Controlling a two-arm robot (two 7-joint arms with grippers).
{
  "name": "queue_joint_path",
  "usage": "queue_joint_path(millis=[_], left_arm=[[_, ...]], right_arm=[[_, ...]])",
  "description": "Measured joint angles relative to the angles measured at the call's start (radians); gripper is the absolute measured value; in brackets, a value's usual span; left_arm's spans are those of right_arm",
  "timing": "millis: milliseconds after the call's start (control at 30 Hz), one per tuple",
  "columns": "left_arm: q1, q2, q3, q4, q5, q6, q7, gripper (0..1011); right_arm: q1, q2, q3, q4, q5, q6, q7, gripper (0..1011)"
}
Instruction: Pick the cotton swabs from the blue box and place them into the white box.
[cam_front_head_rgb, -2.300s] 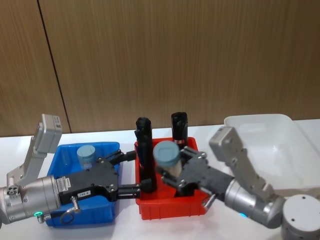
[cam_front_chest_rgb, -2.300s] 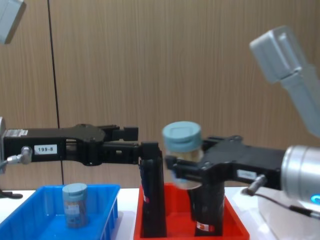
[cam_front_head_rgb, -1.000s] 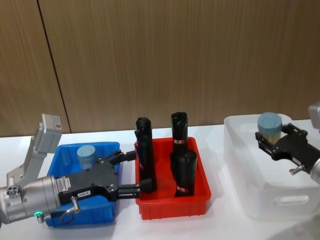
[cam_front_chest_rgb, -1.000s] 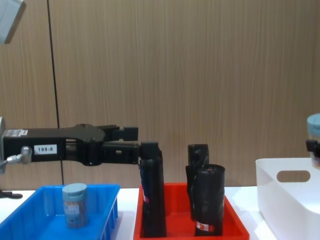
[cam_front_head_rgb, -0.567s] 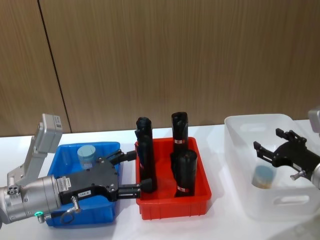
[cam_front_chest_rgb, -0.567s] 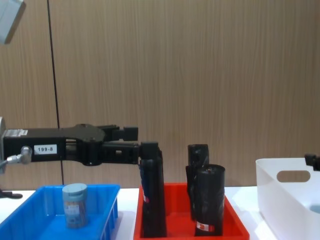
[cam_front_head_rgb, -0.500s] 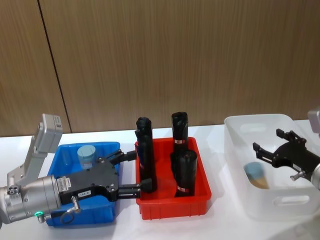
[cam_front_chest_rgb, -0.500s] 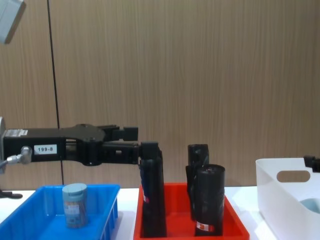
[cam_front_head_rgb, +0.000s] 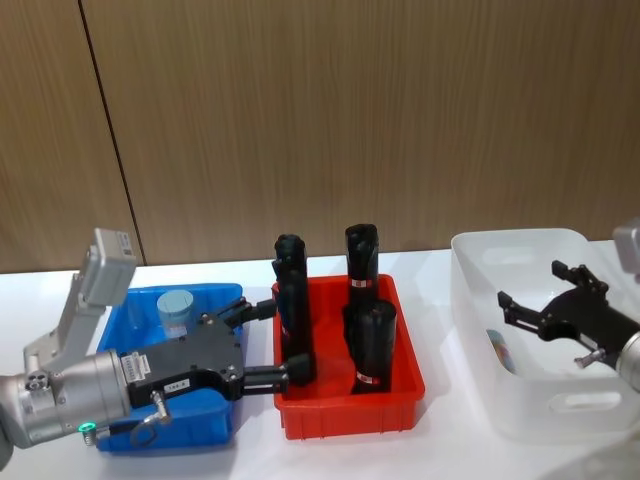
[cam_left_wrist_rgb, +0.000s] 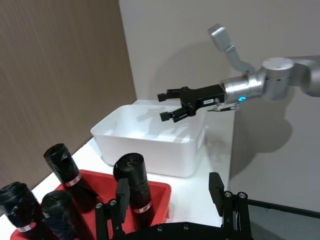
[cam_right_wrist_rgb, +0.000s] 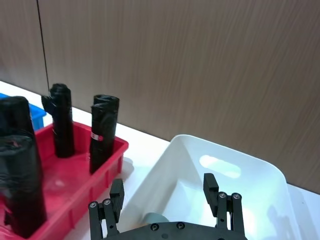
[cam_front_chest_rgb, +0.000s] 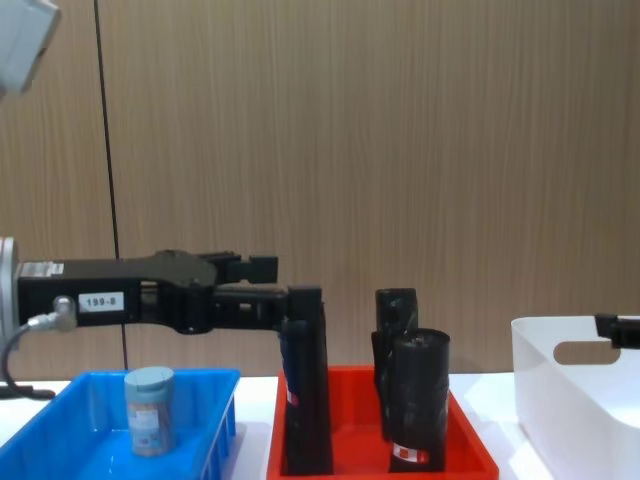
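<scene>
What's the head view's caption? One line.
Right gripper, jaws open, over white plastic bin holding clear grey-lidded jar; second jar in blue plastic bin near idle left gripper.

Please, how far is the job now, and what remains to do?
Done: one cotton swab jar lies in the white box. In hand: nothing; the right pincer hangs open over that box, the left pincer open beside the blue box. Left: a second jar stands in the blue box.

Swab jar (cam_front_head_rgb: 174, 308) in left box (cam_front_head_rgb: 212, 291), rolls (cam_front_head_rgb: 370, 345) in middle bin (cam_front_head_rgb: 345, 418), right box (cam_front_head_rgb: 560, 405) — second jar (cam_front_head_rgb: 500, 350) inside.
</scene>
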Motion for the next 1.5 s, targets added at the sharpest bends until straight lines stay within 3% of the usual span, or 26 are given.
queue_joint_path(millis=[933,1500], left_arm=[[0.051,-0.042,0.057,-0.077,0.101,-0.029,0.358,1004],[0.084,-0.068,0.093,-0.126,0.165,-0.048,0.585,1004]], right_arm=[[-0.25,-0.078,-0.028,-0.352,0.046,-0.039,-0.238,1001],[-0.27,-0.084,-0.031,-0.379,0.049,-0.041,-0.257,1001]])
